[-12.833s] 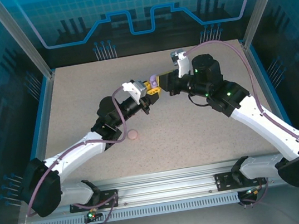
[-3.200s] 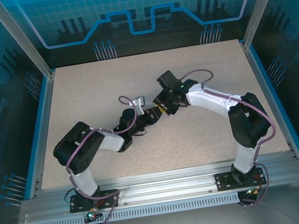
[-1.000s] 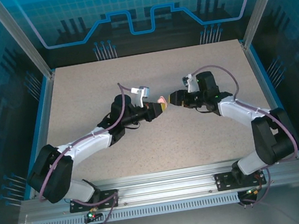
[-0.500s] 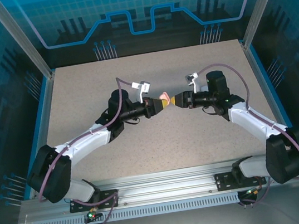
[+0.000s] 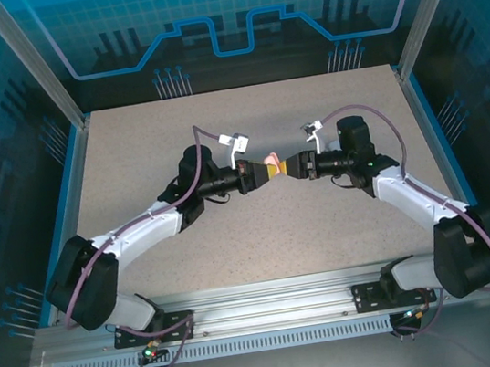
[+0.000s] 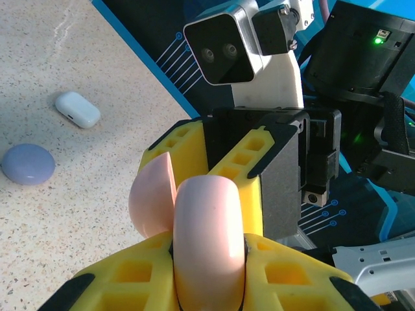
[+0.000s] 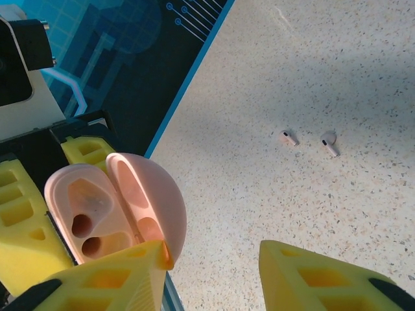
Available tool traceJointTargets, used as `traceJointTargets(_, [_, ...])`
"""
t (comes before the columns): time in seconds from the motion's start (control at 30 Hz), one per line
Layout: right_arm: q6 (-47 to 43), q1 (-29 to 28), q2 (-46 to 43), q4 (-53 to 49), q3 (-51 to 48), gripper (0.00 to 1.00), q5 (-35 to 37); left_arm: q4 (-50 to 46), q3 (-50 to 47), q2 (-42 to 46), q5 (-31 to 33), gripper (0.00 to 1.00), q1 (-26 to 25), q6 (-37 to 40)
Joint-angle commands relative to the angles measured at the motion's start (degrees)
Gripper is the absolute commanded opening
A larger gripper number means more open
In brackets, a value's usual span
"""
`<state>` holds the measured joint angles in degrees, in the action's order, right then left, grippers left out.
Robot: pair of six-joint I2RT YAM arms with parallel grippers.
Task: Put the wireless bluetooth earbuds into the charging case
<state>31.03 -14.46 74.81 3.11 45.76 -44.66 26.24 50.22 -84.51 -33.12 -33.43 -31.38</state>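
Left gripper point(image 6: 206, 272): pressed onto the pink charging case point(image 7: 81, 207), pinching its body between the yellow fingers and holding it off the table point(image 7: 363, 78), mouth turned toward the other arm.
Case lid point(image 7: 146, 201): hinged open and standing beside the body.
Case sockets point(image 7: 87, 236): two dark wells are visible in the right wrist view, and both are empty.
Right gripper point(image 7: 214, 254): facing the case tip to tip in the overhead view. Its jaws are spread with bare table showing through the gap. The rim of the lid lies against one fingertip. Nothing is held.
First pink earbud point(image 7: 288, 137): lies loose on the table, well beyond the case.
Second pink earbud point(image 7: 329, 144): lies just beside the first, apart from it, stem on the surface.
Purple case point(image 6: 27, 163): rests on the table, closed as far as can be told.
White case point(image 6: 78, 109): rests near the purple one, toward the table edge. Whether it holds buds cannot be told.
Done: the pink case is lifted, presented and open.
Remaining: by judgement, the pink case's part of the task. No bud is seated in the pink case. The pink pair needs picking up and seating one by one. The purple case has already been handled.
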Motion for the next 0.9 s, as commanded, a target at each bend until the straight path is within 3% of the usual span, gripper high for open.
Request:
traceJointTargets(0.0, [-0.6, 0.0, 1.3, 0.6, 1.7, 0.41, -0.9, 1.3, 2.3, -0.7, -2.3, 0.00, 0.4, -0.4])
traceJointTargets(0.47, [-1.3, -1.6, 3.3, -0.1, 3.8, 0.35, -0.9, 1.8, 2.3, -1.8, -2.9, 0.00, 0.2, -0.8])
traceJointTargets(0.77, [-1.8, -1.6, 4.4, -0.5, 5.7, 0.02, -1.5, 1.5, 2.3, -2.1, -3.2, 0.00, 0.3, -1.1])
traceJointTargets(0.87, [-2.1, -1.7, 3.9, -1.5, 6.7, 0.00, -1.1, 1.2, 2.3, -2.3, -3.3, 0.00, 0.2, -1.2])
